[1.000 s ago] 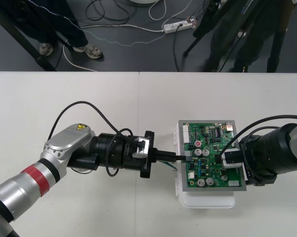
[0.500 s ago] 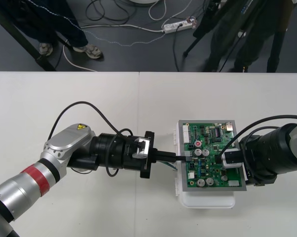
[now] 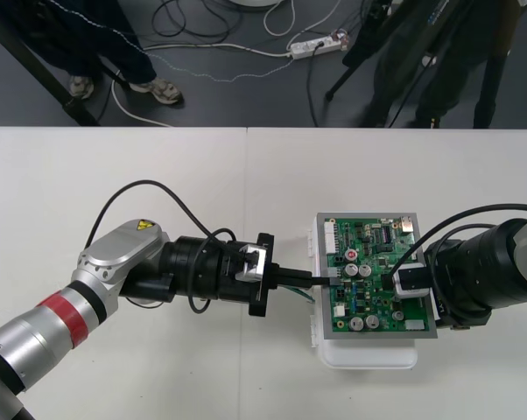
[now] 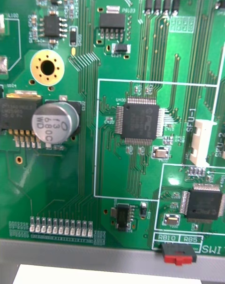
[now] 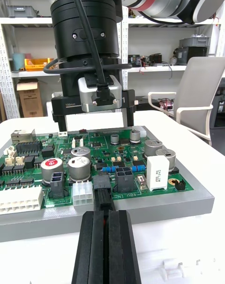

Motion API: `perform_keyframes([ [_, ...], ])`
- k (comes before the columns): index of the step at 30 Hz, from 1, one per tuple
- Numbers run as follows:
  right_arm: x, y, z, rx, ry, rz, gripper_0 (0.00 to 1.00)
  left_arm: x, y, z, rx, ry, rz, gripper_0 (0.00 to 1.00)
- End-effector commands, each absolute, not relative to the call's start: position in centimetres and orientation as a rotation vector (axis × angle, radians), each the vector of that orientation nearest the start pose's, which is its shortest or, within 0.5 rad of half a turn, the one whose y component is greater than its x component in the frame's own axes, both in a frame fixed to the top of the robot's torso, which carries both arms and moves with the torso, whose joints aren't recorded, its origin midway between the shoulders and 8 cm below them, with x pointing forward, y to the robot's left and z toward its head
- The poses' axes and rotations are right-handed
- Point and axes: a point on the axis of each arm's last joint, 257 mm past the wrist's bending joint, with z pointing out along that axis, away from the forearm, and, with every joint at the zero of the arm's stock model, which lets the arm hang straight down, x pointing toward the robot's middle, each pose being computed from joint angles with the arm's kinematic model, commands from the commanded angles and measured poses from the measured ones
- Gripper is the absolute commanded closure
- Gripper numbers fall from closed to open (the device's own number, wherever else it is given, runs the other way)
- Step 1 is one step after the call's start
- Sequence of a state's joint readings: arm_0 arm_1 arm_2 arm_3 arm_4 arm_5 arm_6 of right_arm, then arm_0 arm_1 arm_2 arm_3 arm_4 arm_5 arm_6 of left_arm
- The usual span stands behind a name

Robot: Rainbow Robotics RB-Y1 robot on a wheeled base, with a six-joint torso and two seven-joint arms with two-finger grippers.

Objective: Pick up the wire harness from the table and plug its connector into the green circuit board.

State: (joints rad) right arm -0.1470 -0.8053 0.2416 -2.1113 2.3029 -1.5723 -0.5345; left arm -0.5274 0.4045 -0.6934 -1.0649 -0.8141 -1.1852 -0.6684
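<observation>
Step in hand: insertion, by the look of it. The left arm reaches in low across the surface (image 3: 158, 175) to the left edge of the green circuit board (image 3: 377, 262), which sits on its white base (image 3: 368, 354). The left tool (image 3: 325, 277) is closed down narrow, its two black fingers (image 5: 89, 246) pressed nearly together. The harness (image 3: 300, 291) is in its grip: the small black plug (image 5: 102, 190) is pinched at the fingertips, and the thin wires trail back beneath the fingers, off the board and just beside its left edge. The round metal socket end is not made out. From the left wrist, the plug stands at the board's near edge, between a white header (image 5: 82, 193) and a black socket block (image 5: 124, 178). It is touching or entering a connector there; whether it is seated I cannot tell. The right tool (image 3: 404, 284) hangs close over the right-hand part of the board, its wrist camera looking straight down on the components. It is fully open. Judgement: pick-up done and plug lined up at its connector, so the task is well along but not confirmed finished. The next move calls for a short, straight push along the line of the fingers. The plug must be kept square to the connector and the board kept from sliding on its base, with release only once the plug sits flush. Risk: a skewed push could bend pins or shove the board sideways.
</observation>
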Motion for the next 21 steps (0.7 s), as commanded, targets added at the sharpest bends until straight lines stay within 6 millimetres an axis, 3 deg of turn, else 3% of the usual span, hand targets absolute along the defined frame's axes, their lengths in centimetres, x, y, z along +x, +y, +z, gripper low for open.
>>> perform_keyframes([
  [1,35.7,-22.5,-27.8,-2.087,1.848,-0.131,0.0,33.5,-8.2,-23.7,1.455,0.818,-0.986,1.0],
  [21,35.7,-22.4,-27.8,-2.087,1.848,-0.127,0.0,32.1,-9.8,-22.8,1.436,0.785,-1.025,1.0],
])
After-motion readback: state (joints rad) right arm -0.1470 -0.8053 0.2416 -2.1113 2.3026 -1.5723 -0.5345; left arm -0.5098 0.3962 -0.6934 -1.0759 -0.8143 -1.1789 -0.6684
